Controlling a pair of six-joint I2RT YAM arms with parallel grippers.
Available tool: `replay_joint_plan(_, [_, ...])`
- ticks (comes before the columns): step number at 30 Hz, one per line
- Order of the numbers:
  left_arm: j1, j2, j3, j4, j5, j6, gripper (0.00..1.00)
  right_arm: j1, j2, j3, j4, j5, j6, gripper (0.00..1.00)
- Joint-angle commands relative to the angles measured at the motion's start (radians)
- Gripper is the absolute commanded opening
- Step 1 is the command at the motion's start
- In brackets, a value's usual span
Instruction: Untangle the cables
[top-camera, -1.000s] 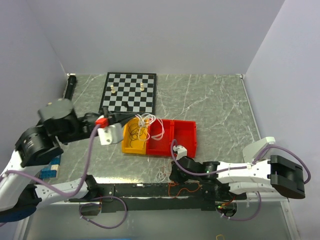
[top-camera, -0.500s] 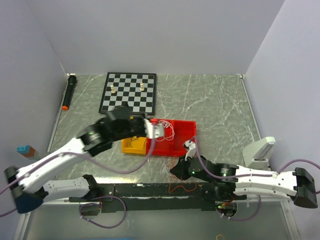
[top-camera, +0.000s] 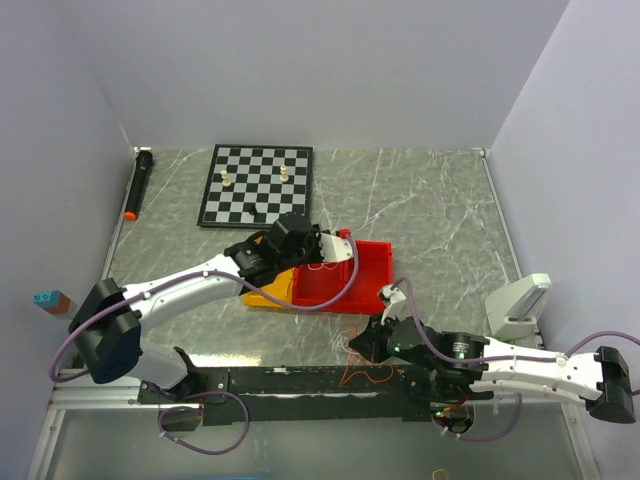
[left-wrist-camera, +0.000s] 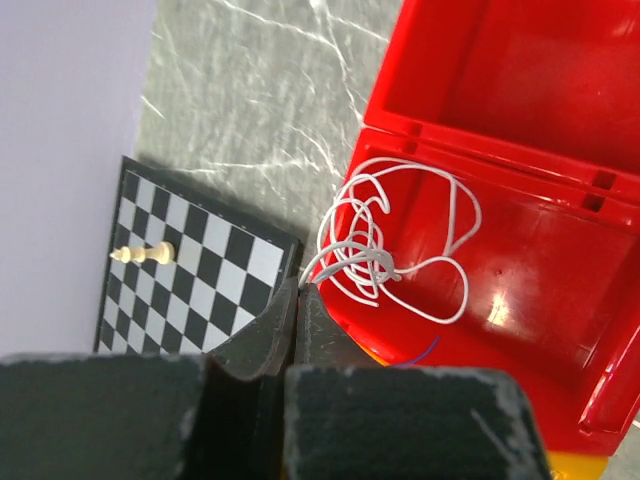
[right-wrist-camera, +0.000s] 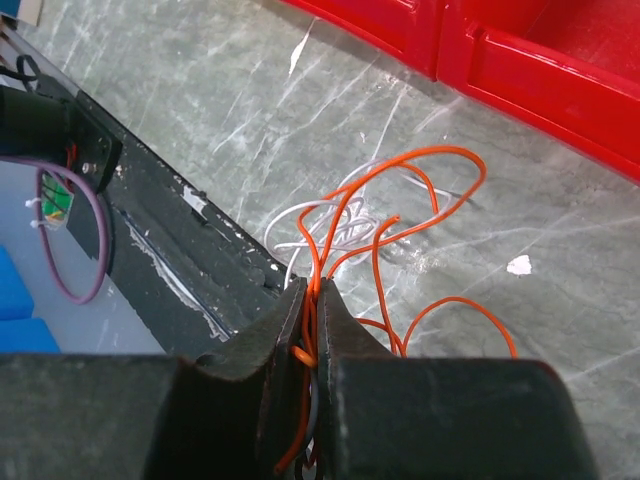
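Note:
My left gripper (top-camera: 338, 240) (left-wrist-camera: 298, 288) is shut on one end of a thin white cable (left-wrist-camera: 385, 250), whose loose loops hang over the near compartment of the red bin (left-wrist-camera: 520, 90) (top-camera: 372, 262). My right gripper (top-camera: 366, 340) (right-wrist-camera: 315, 290) is low at the table's near edge, shut on an orange cable (right-wrist-camera: 425, 160); a dark strand also runs between its jaws. The orange loops lie tangled with another white cable (right-wrist-camera: 325, 228) on the marble table.
A yellow bin (top-camera: 260, 293) adjoins the red bin on the left. A chessboard (top-camera: 255, 185) (left-wrist-camera: 190, 270) with a few pale pieces lies behind. A black marker (top-camera: 138, 182) lies at the far left. The black base rail (right-wrist-camera: 170, 270) is just beside the right gripper.
My left arm has swung right, carrying the white cable from above the yellow bin to above the red bin. My right gripper has shifted a little right along the near edge.

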Motion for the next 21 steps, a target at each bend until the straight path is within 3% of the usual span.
replay_joint_plan(1, [-0.003, 0.019, 0.023, 0.052, -0.026, -0.01, 0.03, 0.01, -0.022, -0.011, -0.004, 0.018, 0.007, 0.11])
replay_joint_plan(3, [-0.003, 0.04, 0.028, 0.034, -0.041, -0.016, 0.19, 0.01, -0.016, -0.014, 0.005, 0.015, 0.004, 0.11])
replay_joint_plan(6, [-0.002, 0.05, 0.057, -0.018, -0.023, -0.053, 0.6, 0.01, -0.002, -0.011, 0.013, 0.01, -0.001, 0.11])
replay_joint_plan(7, [-0.002, 0.037, 0.066, -0.032, -0.003, -0.067, 0.7, 0.01, 0.001, -0.009, 0.014, 0.008, -0.003, 0.11])
replay_joint_plan(9, [-0.002, 0.005, 0.088, -0.063, 0.049, -0.096, 0.8, 0.01, 0.009, -0.001, 0.017, 0.01, -0.012, 0.11])
replay_joint_plan(12, [-0.003, -0.038, 0.132, -0.17, 0.145, -0.134, 0.87, 0.01, 0.024, 0.011, 0.027, 0.014, -0.021, 0.11])
replay_joint_plan(15, [-0.002, -0.095, 0.135, -0.338, 0.389, -0.118, 0.88, 0.01, 0.041, 0.017, 0.037, 0.016, -0.026, 0.11])
replay_joint_plan(18, [-0.034, -0.159, 0.068, -0.5, 0.633, -0.008, 0.89, 0.01, 0.047, 0.019, 0.047, 0.016, -0.02, 0.11])
replay_joint_plan(21, [-0.13, -0.182, -0.003, -0.531, 0.637, 0.036, 0.88, 0.011, 0.044, 0.012, 0.043, 0.021, -0.004, 0.11])
